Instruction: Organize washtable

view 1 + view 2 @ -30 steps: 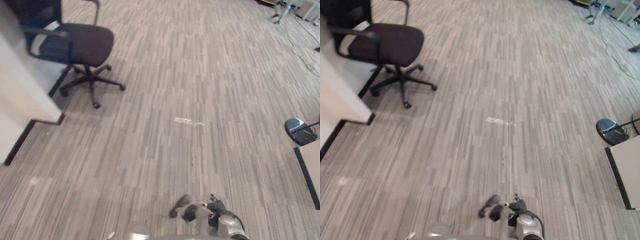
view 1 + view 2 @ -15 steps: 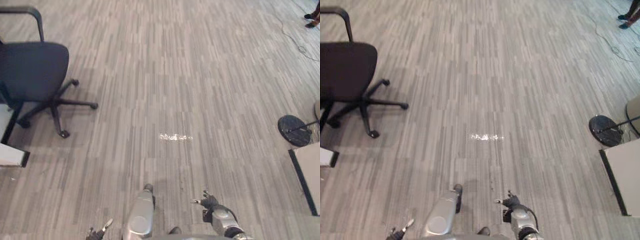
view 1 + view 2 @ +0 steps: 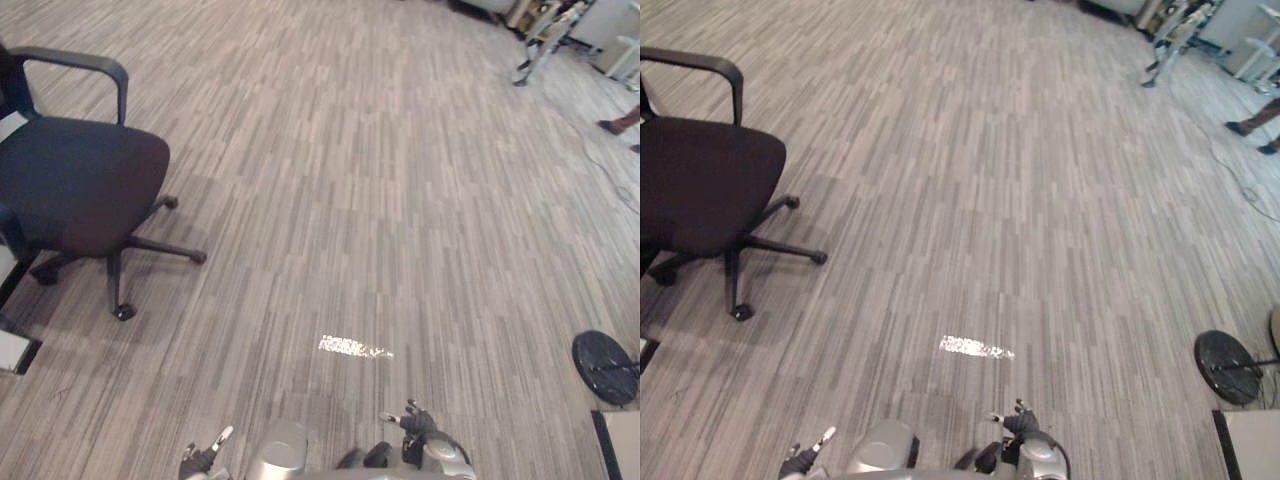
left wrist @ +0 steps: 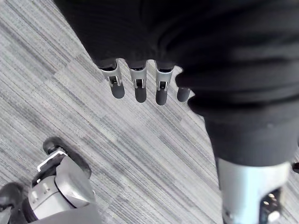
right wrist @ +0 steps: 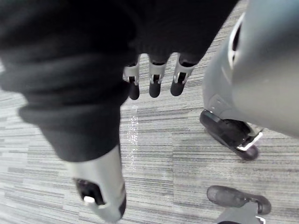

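My left hand point(image 3: 200, 462) hangs low at the near edge of the head views, over grey striped carpet point(image 3: 380, 200). In the left wrist view its fingers point(image 4: 138, 86) point down, straight and relaxed, with nothing in them. My right hand point(image 3: 415, 425) hangs a little to the right of it. Its fingers point(image 5: 154, 79) are likewise relaxed and hold nothing, with carpet below them.
A black office chair point(image 3: 80, 185) on castors stands at the left. A black round stand base point(image 3: 604, 367) and a pale cabinet corner point(image 3: 622, 445) are at the right. A person's shoe point(image 3: 620, 122) and furniture legs point(image 3: 540, 45) show at the far right.
The whole picture has shifted, so the camera has moved. The chair now sits larger at the left. Both hands stay low and empty.
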`<state>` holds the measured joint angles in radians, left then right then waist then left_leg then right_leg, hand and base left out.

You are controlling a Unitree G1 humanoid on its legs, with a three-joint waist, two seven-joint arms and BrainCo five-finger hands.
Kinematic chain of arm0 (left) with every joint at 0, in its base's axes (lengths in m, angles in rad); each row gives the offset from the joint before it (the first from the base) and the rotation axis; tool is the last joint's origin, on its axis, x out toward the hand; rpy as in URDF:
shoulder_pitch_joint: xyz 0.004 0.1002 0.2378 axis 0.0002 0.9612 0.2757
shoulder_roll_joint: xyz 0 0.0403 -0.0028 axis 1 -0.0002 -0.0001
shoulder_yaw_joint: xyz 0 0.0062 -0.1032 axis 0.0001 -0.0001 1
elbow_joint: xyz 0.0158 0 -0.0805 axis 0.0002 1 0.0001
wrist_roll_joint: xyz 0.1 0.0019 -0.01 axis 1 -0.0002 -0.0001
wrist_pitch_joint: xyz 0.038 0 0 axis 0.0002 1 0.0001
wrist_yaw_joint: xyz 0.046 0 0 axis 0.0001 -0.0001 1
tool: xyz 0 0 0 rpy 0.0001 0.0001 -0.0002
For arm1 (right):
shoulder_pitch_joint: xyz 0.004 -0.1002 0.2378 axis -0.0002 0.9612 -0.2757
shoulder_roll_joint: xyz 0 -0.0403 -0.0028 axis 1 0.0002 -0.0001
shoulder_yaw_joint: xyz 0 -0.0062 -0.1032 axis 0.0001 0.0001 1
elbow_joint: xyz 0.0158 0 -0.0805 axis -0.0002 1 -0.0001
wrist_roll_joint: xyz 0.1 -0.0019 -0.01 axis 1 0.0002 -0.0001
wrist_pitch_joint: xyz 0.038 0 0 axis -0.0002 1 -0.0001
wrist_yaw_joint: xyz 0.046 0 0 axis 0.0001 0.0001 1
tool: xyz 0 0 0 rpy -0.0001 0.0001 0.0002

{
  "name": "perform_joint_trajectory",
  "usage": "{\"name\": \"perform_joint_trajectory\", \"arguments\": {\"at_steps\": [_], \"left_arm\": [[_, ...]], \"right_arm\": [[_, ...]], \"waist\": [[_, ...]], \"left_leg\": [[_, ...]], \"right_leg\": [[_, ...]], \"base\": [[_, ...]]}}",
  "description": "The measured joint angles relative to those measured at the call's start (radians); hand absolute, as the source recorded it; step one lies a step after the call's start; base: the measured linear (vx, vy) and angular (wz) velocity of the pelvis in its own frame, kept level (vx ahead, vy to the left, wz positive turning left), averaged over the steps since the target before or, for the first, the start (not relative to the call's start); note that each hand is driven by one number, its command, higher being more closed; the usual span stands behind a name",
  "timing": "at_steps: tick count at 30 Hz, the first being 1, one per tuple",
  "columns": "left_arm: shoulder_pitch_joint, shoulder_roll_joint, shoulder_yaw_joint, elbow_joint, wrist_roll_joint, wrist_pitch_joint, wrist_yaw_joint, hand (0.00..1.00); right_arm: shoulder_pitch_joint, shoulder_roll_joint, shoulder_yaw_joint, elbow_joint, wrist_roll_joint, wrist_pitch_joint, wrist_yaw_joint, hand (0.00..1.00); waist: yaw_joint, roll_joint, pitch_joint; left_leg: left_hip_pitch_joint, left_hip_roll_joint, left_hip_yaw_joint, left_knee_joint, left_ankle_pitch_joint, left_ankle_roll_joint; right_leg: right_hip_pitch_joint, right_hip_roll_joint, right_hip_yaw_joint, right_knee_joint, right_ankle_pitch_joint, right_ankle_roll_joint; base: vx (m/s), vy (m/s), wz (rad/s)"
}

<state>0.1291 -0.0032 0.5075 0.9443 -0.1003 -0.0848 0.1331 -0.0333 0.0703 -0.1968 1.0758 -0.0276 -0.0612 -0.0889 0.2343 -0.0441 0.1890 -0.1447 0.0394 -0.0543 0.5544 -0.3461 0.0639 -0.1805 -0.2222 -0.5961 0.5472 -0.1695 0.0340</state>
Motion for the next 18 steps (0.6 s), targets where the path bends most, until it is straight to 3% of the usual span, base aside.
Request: {"name": "perform_joint_trajectory", "arguments": {"at_steps": [4,6,7,8,9,10,13,14,16,18], "left_arm": [[-0.021,0.029,-0.025,0.001,0.002,-0.002,0.001,0.0],[-0.021,0.05,-0.023,0.009,0.005,-0.009,0.002,0.0],[-0.018,0.053,-0.023,0.01,0.005,-0.009,0.003,0.0],[-0.01,0.057,-0.022,0.012,0.005,-0.011,0.003,0.0],[-0.001,0.058,-0.01,0.03,0.005,-0.01,0.003,0.0],[0.014,0.04,0.016,0.04,0.004,-0.009,0.003,0.0],[0.01,0.015,0.036,0.068,0.003,-0.007,0.001,0.0],[0.003,0.007,0.036,0.077,0.0,-0.004,0.001,0.0],[0.003,0.013,0.036,0.077,-0.006,-0.007,0.002,0.0],[0.002,0.018,0.027,0.057,-0.023,-0.012,0.005,0.0]], "right_arm": [[-0.002,0.003,-0.001,-0.001,0.011,0.002,-0.003,0.0],[-0.01,0.004,-0.001,0.0,0.02,0.002,-0.003,0.0],[-0.011,0.004,-0.006,0.0,0.02,0.002,-0.003,0.0],[-0.016,0.004,-0.015,0.002,0.019,0.003,-0.002,0.0],[-0.024,-0.002,-0.041,0.004,0.018,0.002,-0.003,0.0],[-0.049,-0.008,-0.037,0.016,0.018,0.001,-0.003,0.0],[-0.063,-0.029,-0.017,0.04,0.016,-0.005,-0.002,0.0],[-0.065,-0.05,0.007,0.075,0.016,0.001,-0.002,0.0],[-0.068,-0.06,0.016,0.116,0.016,0.006,-0.003,0.0],[-0.079,-0.084,0.016,0.119,0.016,0.002,-0.004,0.0]], "waist": [[-0.002,0.013,-0.001],[-0.001,-0.013,-0.017],[0.0,-0.021,-0.022],[0.001,-0.037,-0.031],[0.005,-0.037,-0.046],[0.002,-0.023,-0.06],[-0.004,-0.005,-0.057],[-0.004,-0.008,-0.052],[-0.002,-0.027,-0.022],[-0.003,-0.061,0.009]], "left_leg": [[0.032,0.038,-0.083,0.058,-0.044,-0.078],[0.056,0.05,-0.099,0.053,-0.074,-0.129],[0.062,0.051,-0.101,0.047,-0.081,-0.142],[0.072,0.05,-0.111,0.037,-0.092,-0.159],[0.078,0.064,-0.129,0.034,-0.099,-0.172],[0.083,0.102,-0.148,0.028,-0.098,-0.175],[0.038,0.123,-0.206,0.091,-0.048,-0.196],[-0.014,0.101,-0.211,0.191,0.024,-0.197],[-0.072,0.102,-0.14,0.264,0.01,-0.166],[-0.16,0.106,-0.007,0.193,0.008,-0.161]], "right_leg": [[0.003,-0.005,0.054,-0.093,0.01,0.003],[0.0,-0.003,0.046,-0.125,0.072,0.001],[0.0,0.01,0.044,-0.145,0.094,-0.012],[-0.001,0.032,0.036,-0.186,0.16,-0.041],[0.015,0.062,0.013,-0.225,0.135,-0.037],[0.039,0.127,0.02,-0.285,0.14,-0.043],[0.066,0.199,0.015,-0.39,0.139,-0.043],[0.09,0.202,0.016,-0.423,0.14,-0.044],[0.149,0.18,0.02,-0.454,0.14,-0.045],[0.169,0.134,0.017,-0.467,0.14,-0.045]], "base": [[0.34,-0.165,0.54],[0.4,-0.386,0.5],[0.32,-0.359,0.34],[0.22,-0.331,0.07],[0.31,-0.415,-0.32],[0.32,-0.407,-0.45],[0.27,-0.353,-0.25],[0.19,-0.187,0.05],[0.22,-0.181,0.19],[0.13,-0.042,0.08]]}}
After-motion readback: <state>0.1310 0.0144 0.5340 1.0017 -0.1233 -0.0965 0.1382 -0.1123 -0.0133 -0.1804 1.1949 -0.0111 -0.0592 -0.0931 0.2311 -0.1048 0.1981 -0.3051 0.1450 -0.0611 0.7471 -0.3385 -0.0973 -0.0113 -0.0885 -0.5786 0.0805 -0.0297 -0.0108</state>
